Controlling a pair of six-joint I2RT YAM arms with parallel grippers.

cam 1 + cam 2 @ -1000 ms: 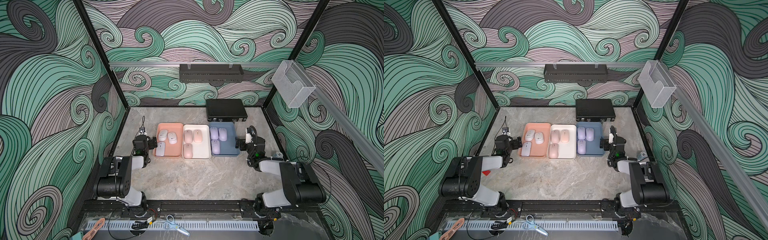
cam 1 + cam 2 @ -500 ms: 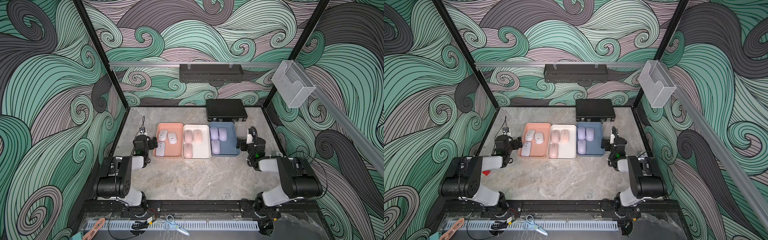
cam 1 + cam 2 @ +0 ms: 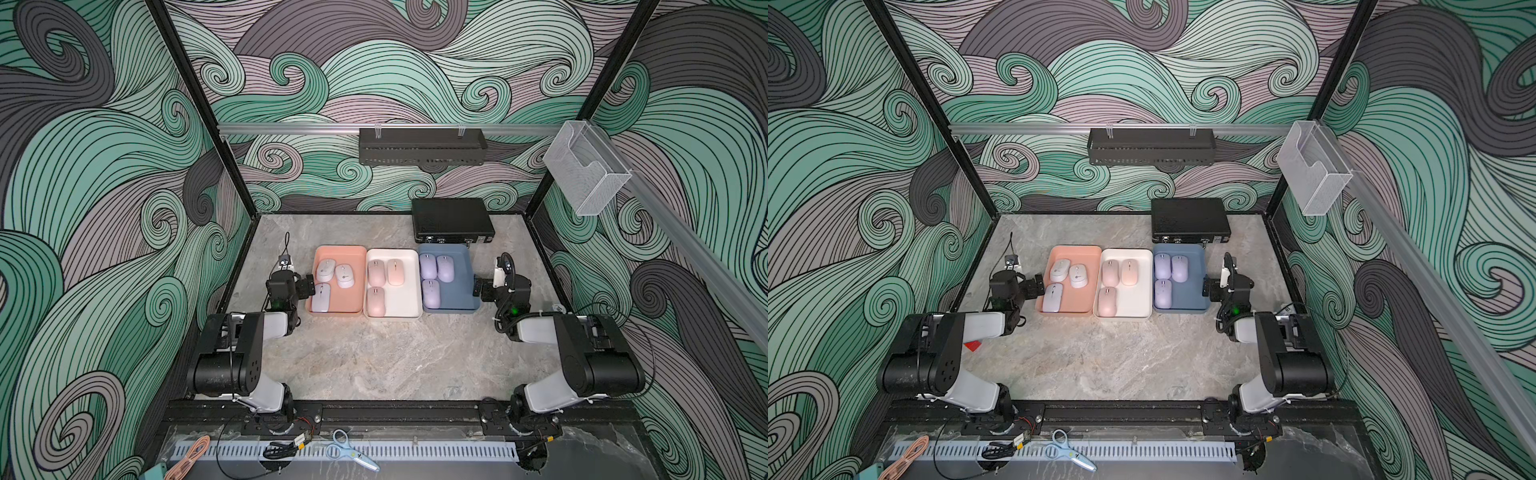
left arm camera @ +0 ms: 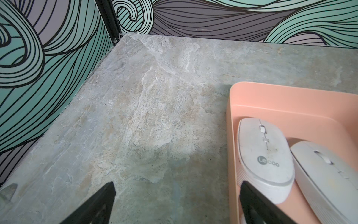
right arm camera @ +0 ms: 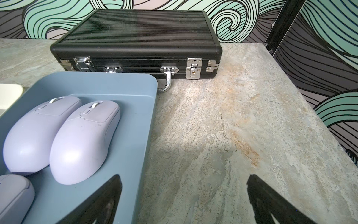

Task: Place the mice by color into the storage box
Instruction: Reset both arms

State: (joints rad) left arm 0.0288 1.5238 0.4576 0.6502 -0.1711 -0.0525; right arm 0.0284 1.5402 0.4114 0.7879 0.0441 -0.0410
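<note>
Both top views look from high at the front, steeply down toward the back wall (image 3: 415, 83), far enough off to hold the whole table (image 3: 374, 365); they share nearly everything. The left wrist camera sits low and close, looking past the left gripper (image 4: 177, 184) to the orange tray (image 4: 271, 97) and a table corner. The right wrist camera, as close, looks past the right gripper (image 5: 184, 177) to the blue tray (image 5: 116, 83) and black case (image 5: 135, 29). The wrist views share nothing with each other.

A lab robot cell is shown: a marble-look tabletop (image 3: 374, 361) is walled in by wave-patterned panels (image 3: 104, 187), and two robot arms (image 3: 232, 357) are mounted on a black rail (image 3: 395, 409) along the lower frame edge.
</note>
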